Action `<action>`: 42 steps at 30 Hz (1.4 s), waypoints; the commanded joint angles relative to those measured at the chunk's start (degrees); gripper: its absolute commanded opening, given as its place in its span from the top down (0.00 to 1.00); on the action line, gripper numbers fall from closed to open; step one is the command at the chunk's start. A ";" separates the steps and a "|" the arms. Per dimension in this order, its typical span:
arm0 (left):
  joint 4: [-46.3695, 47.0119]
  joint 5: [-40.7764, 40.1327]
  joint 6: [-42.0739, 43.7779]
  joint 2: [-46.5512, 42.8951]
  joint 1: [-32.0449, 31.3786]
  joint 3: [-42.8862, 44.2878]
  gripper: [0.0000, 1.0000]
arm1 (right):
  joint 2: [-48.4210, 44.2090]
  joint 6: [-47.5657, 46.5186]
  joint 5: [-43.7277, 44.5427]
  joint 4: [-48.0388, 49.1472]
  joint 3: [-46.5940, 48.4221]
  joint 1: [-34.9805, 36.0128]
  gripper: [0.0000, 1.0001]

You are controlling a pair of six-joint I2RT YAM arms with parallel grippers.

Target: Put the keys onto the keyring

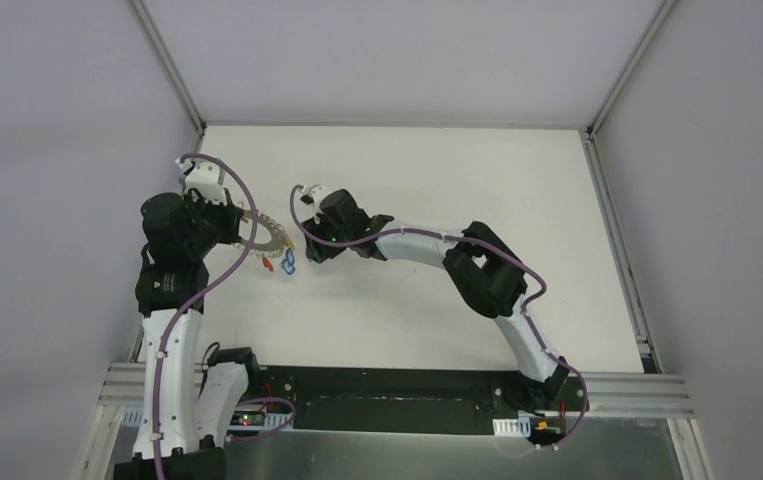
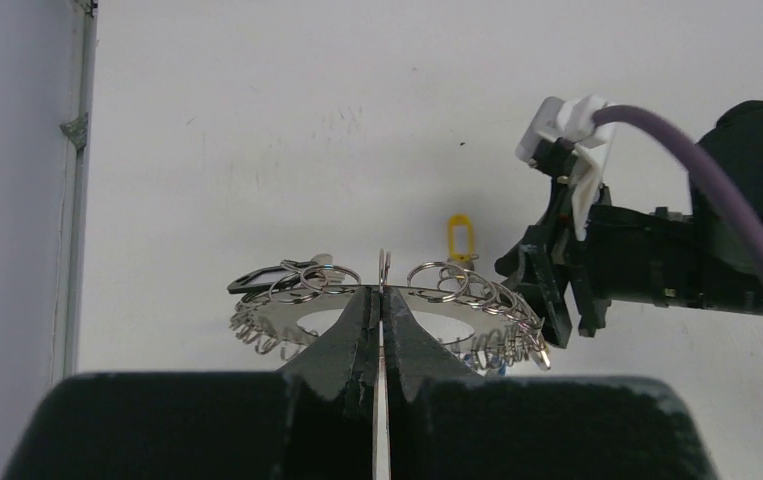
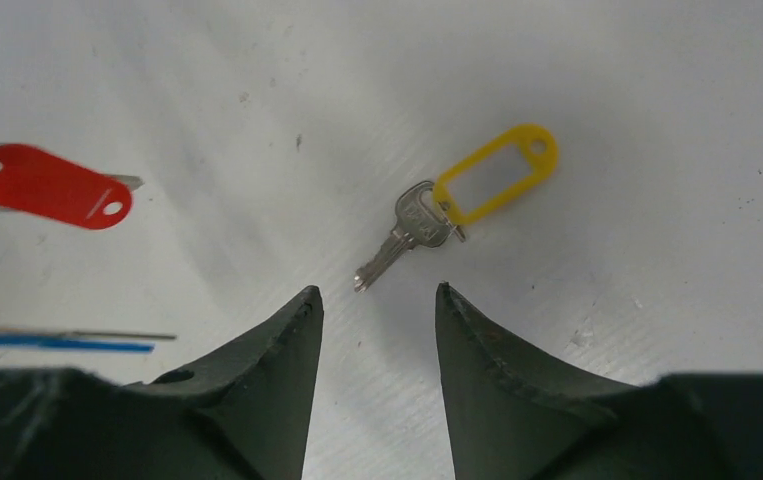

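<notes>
The keyring (image 2: 287,322) is a flat grey metal ring with a hollow centre and many wire loops, held level above the table. My left gripper (image 2: 381,300) is shut on its near rim; the keyring (image 1: 269,238) also shows from above. A silver key (image 3: 412,228) with a yellow tag (image 3: 497,180) lies flat on the table. My right gripper (image 3: 377,292) hangs open just short of the key's tip, with nothing between its fingers. To its left lie a red-tagged key (image 3: 52,187) and a blue tag (image 3: 62,345) seen edge-on.
My right gripper (image 1: 307,245) sits close to the keyring's right side, with the red key (image 1: 268,266) and blue key (image 1: 289,262) just below the ring. A metal rail (image 1: 167,60) and grey walls bound the white table (image 1: 457,180).
</notes>
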 commanded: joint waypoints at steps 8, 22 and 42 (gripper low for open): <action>-1.35 2.38 3.58 -3.41 0.26 2.79 1.00 | 4.40 -5.12 10.12 -0.67 5.53 0.76 0.51; -2.61 5.02 4.72 -3.09 0.21 3.55 1.00 | 9.13 -5.84 6.39 -1.34 11.28 0.76 1.00; -1.83 34.92 9.62 -4.01 -0.67 -2.49 1.00 | -29.30 4.80 -2.79 7.68 -28.34 -9.34 1.00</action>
